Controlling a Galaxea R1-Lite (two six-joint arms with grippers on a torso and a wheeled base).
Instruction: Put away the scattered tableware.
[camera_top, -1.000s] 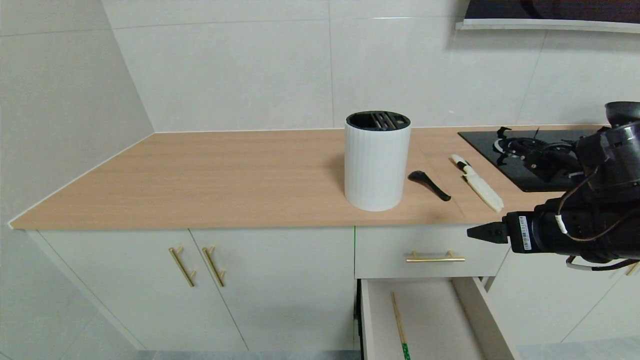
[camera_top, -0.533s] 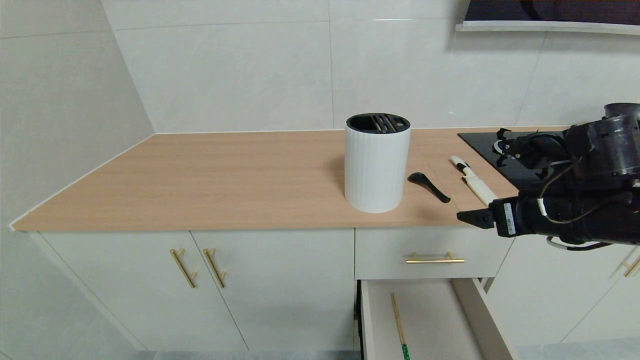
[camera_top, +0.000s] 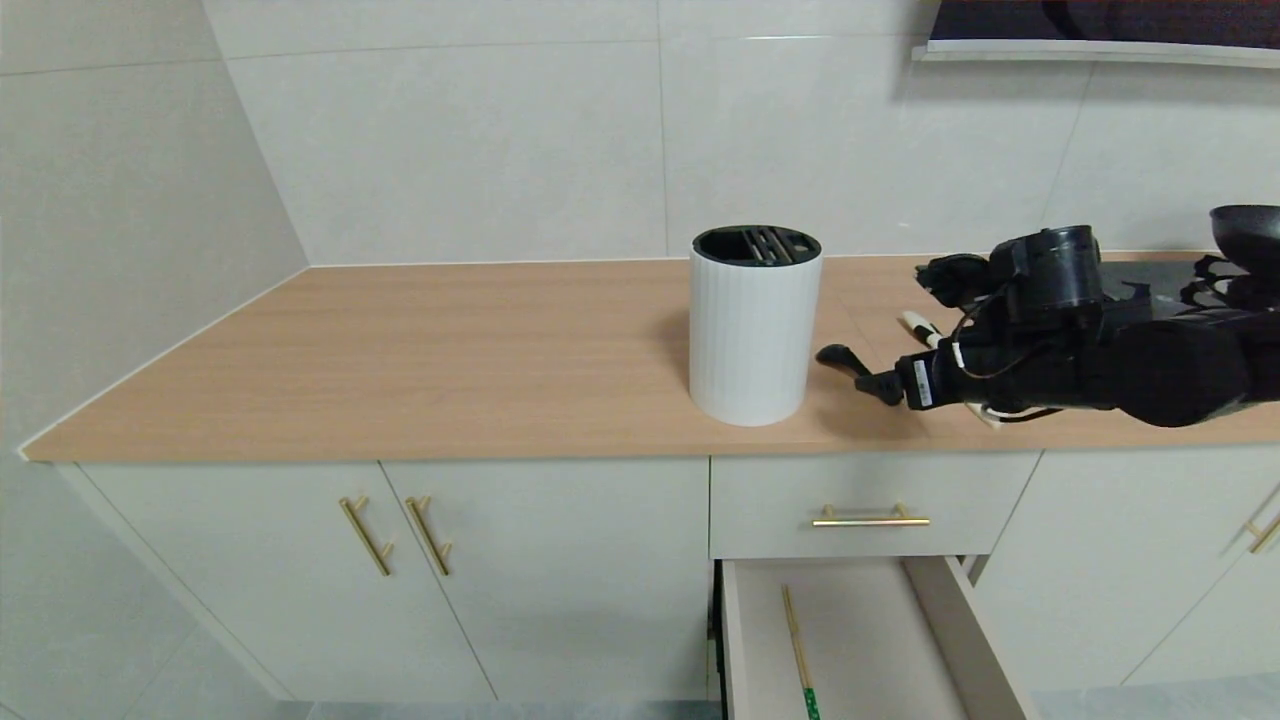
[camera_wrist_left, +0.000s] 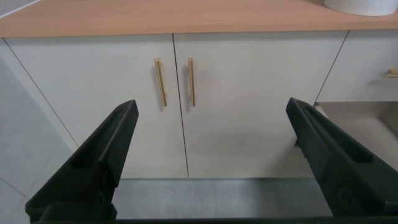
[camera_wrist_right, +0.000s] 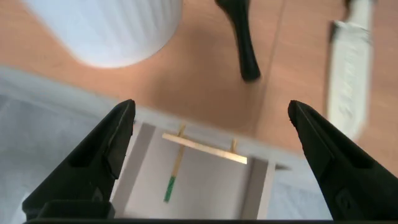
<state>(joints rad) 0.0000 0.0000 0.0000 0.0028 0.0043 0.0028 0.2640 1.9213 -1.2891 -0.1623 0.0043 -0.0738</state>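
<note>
— Right gripper (camera_top: 870, 383), jaws wide, hovers at the black spoon (camera_top: 834, 353), which lies just beside the white utensil holder (camera_top: 752, 330).
— Pickup step, I'd say; next, lower and close on its handle.

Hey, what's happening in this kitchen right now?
The robot is tidying tableware. Its right pincer hovers open and empty above the counter's front edge, close to a black spoon and a white knife lying beside a white holder. Below, a drawer stands open with a chopstick inside. The left pincer, also open, hangs low facing the cabinet doors.
</note>
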